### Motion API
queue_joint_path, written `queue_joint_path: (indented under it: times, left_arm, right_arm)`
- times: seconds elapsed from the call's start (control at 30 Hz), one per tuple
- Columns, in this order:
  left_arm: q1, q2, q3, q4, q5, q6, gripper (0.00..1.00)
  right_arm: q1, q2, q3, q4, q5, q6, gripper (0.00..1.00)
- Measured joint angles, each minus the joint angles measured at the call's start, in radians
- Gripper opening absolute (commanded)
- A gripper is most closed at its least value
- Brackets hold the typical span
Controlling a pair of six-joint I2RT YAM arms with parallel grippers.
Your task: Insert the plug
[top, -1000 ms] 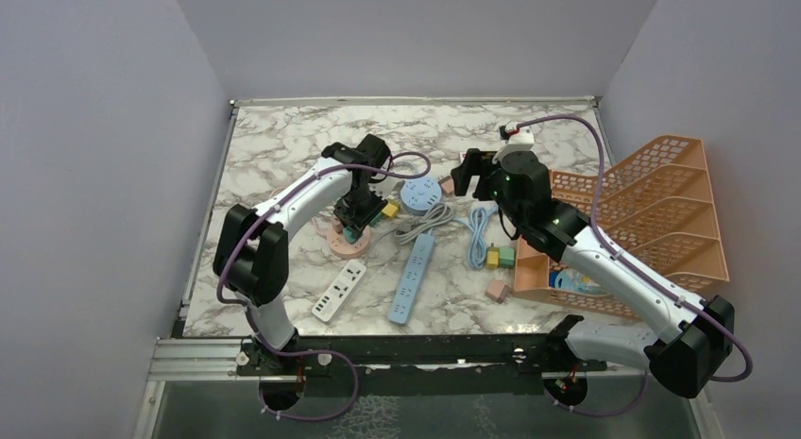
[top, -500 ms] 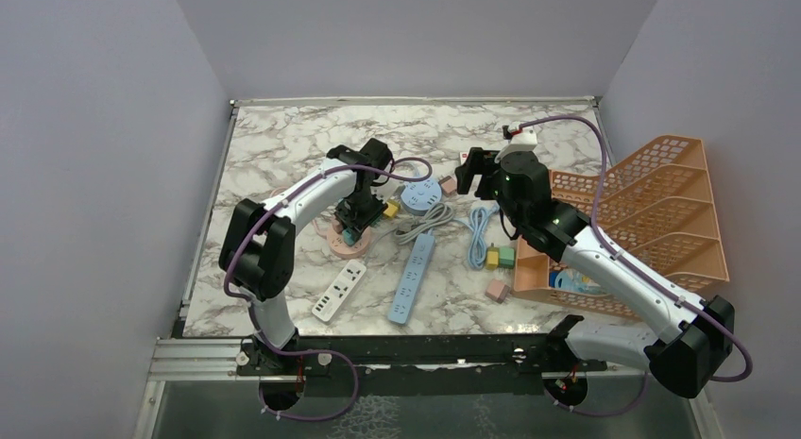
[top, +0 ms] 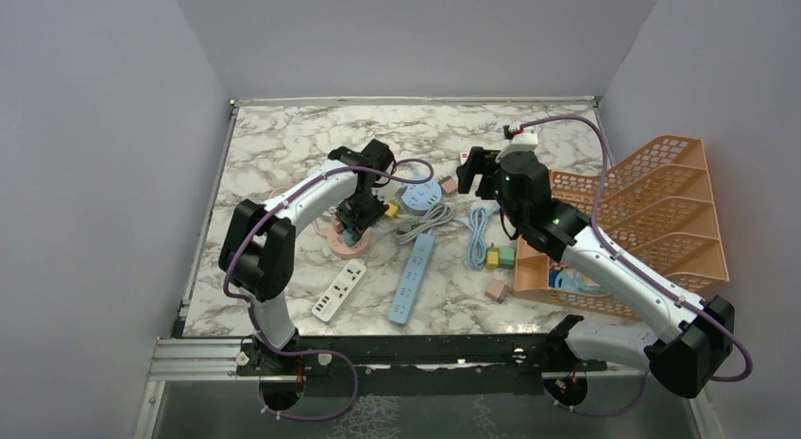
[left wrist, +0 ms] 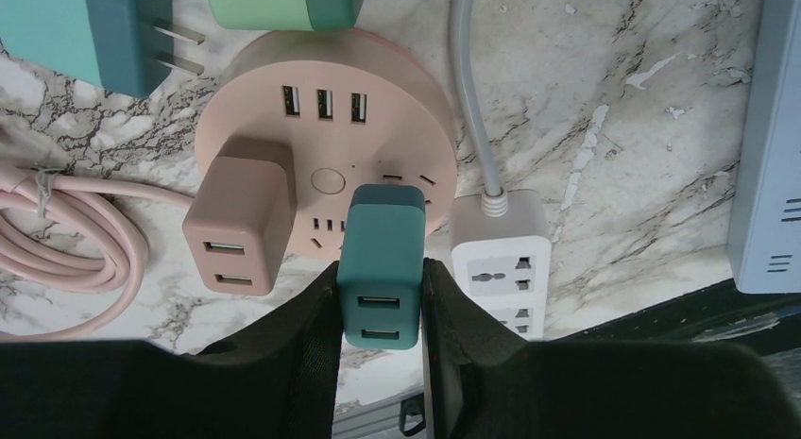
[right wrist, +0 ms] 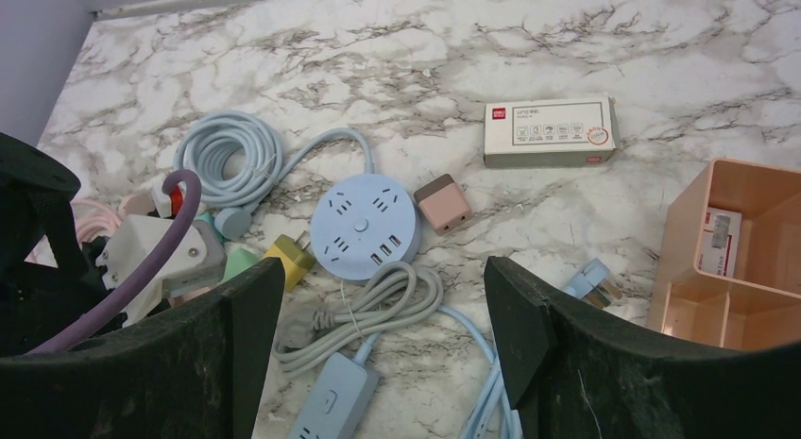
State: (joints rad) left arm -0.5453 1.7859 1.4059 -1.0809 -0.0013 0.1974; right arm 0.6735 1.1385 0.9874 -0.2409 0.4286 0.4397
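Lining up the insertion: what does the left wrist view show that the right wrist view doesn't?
Left wrist only: the left gripper, jaws shut on the teal charger, whose front end is at the pink round socket; a pink charger sits on the socket alongside. Right wrist only: the blue round socket, a white box, the orange organizer. Both: the marble table.

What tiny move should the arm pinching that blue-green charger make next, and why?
Probably press straight down. The left gripper is clamped on the teal charger, which stands upright over a socket on the pink round hub, beside the pink charger already sitting on it. Its prongs are hidden, so I cannot tell whether it is fully seated; a short downward push would settle that.
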Motion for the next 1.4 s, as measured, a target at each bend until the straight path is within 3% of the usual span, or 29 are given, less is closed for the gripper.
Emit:
queue_joint_path:
  times: [0.73,1.4]
  left_arm:
    - [0.000,-0.031,-0.032,0.082,0.000,0.016,0.00]
    - [0.000,-0.037,-0.014,0.022,0.011,-0.001,0.00]
  right_arm:
    - [0.000,0.000,-0.013,-0.002,0.000,0.000,0.78]
    - [0.000,0.000,-0.020,-0.003,0.000,0.001,0.78]
